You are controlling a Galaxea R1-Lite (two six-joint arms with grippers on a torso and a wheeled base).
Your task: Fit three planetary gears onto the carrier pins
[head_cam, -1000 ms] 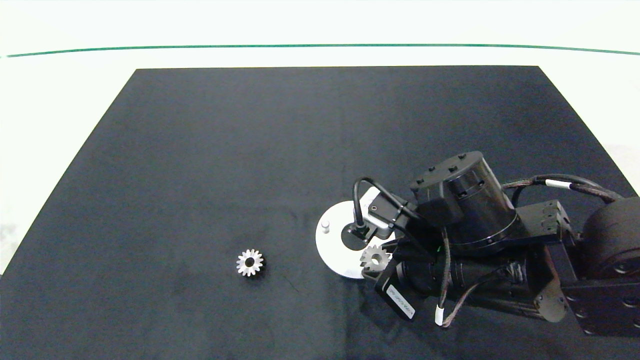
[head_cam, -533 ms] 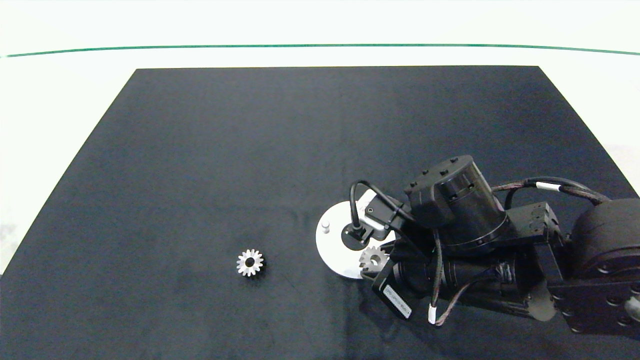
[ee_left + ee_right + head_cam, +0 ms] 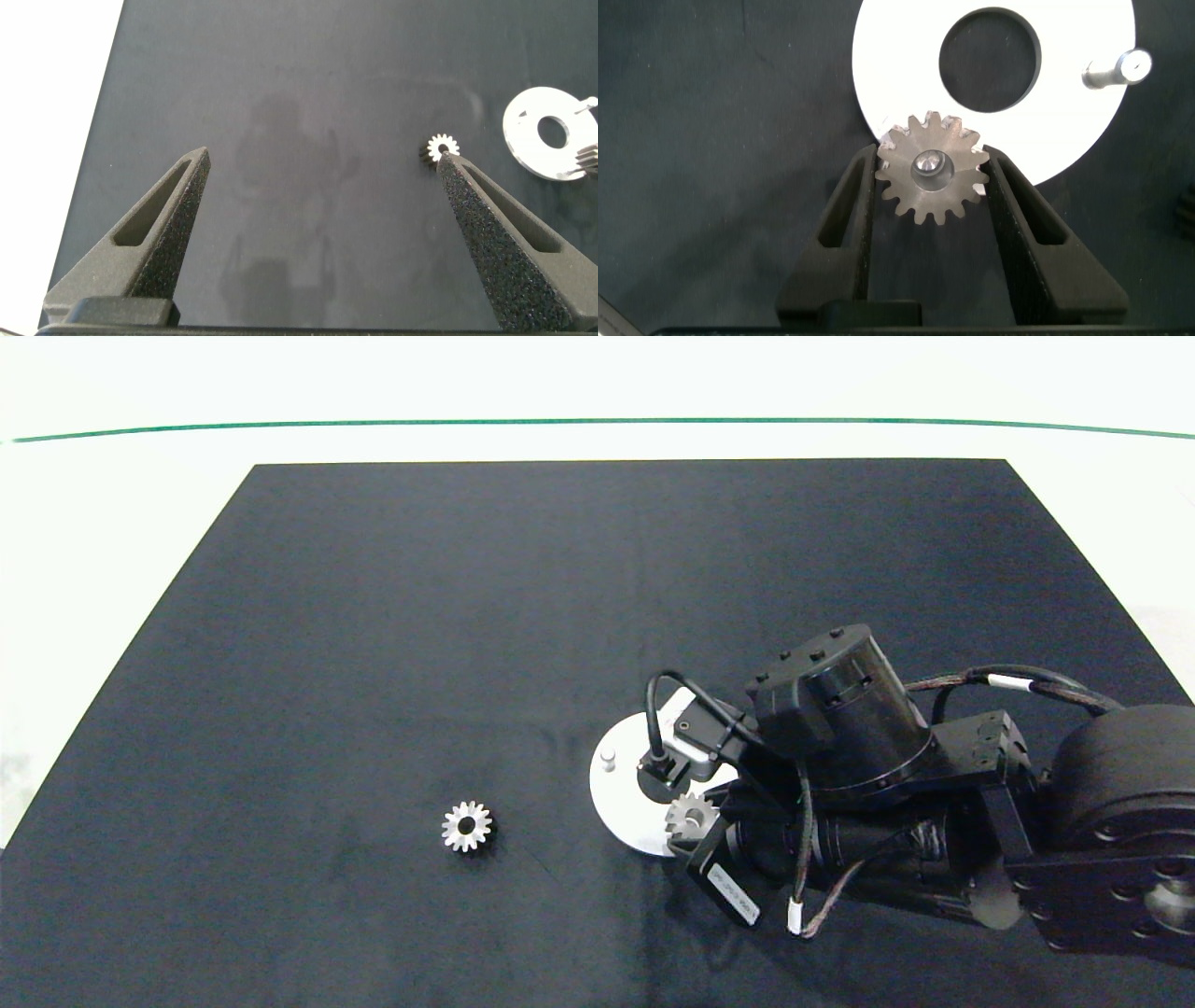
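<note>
Two planetary gears (image 3: 466,826), one in right claw (image 3: 931,182), one pin (image 3: 1116,69) bare

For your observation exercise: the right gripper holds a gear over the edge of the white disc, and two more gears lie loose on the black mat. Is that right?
Not quite. Only one loose gear lies on the black mat, as the head view shows. The rest holds: the right gripper grips a gear over the white disc's edge.

Bright, even overhead lighting throughout. Pale floor beyond the dark mat (image 3: 467,616) washed out near white. Faint soft shadow of arm and wrist camera on the mat in the left wrist view. White disc (image 3: 1064,103) close to overexposed; sharp focus on the gear (image 3: 932,168) teeth.
</note>
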